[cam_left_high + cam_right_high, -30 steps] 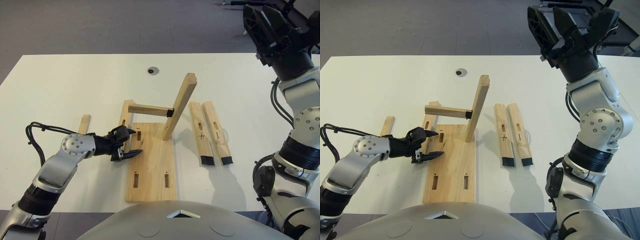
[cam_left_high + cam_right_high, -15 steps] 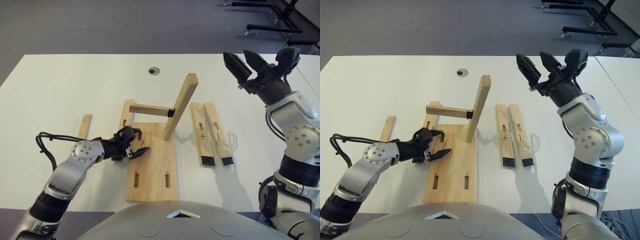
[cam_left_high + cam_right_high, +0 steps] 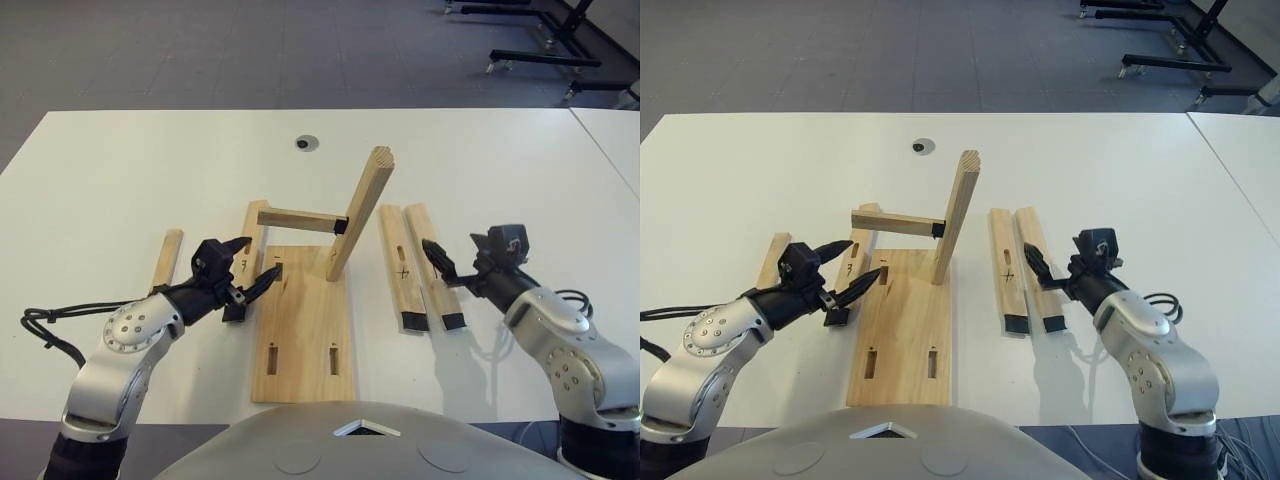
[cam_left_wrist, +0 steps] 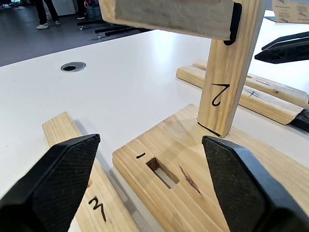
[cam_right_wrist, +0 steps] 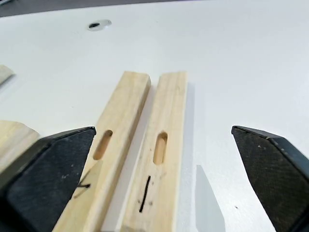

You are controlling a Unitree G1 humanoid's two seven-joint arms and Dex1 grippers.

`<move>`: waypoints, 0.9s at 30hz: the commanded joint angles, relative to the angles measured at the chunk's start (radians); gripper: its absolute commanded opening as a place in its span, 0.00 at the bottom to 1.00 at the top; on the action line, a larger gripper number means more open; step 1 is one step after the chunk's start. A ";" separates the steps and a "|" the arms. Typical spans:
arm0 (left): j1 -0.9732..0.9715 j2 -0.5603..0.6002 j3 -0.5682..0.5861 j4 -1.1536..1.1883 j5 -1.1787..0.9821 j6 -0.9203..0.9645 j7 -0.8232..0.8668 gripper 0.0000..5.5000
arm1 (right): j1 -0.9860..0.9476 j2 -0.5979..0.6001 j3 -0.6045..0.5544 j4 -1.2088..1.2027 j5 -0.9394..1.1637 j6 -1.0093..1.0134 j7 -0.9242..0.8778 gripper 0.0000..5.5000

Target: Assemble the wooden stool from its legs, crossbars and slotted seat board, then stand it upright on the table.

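The slotted seat board lies flat near the table's front edge. One leg stands tilted in its far right slot, and a crossbar sticks out from that leg toward the left. Another leg lies beside the board's far left corner. My left gripper hovers open at that corner, over a slot. Two slotted legs lie side by side to the right of the board. My right gripper is open, low above their middles.
A short wooden bar lies left of the board, beside my left arm. A round cable hole sits in the white table at the back. The table's far and right areas are bare.
My right arm has swung down from high above the table to just over the two lying legs. My left gripper has drawn back slightly and turned by the board's far left corner.
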 commanded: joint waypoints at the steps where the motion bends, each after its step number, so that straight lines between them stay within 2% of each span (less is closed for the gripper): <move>1: 0.037 -0.002 0.053 -0.025 -0.024 0.016 0.023 0.70 | 0.078 0.023 0.000 -0.027 -0.024 0.000 0.004 0.94; 8: 0.012 -0.014 0.071 -0.010 -0.039 0.021 0.055 0.70 | 0.123 0.002 0.057 -0.003 -0.126 0.012 0.006 0.94; 15: -0.026 -0.037 0.070 0.016 -0.040 -0.002 0.076 0.70 | 0.110 -0.015 0.137 0.035 -0.225 -0.016 0.043 0.74; 21: -0.053 -0.084 0.104 0.083 -0.019 -0.092 0.110 0.70 | 0.086 0.006 0.139 0.103 -0.248 -0.089 0.085 0.53; 26: -0.078 -0.083 0.128 0.134 -0.048 -0.045 0.119 0.70 | 0.027 -0.008 0.120 0.188 -0.268 -0.183 0.146 0.37; 27: -0.090 -0.086 0.131 0.145 -0.048 -0.048 0.118 0.70 | 0.023 -0.003 0.112 0.198 -0.274 -0.194 0.148 0.37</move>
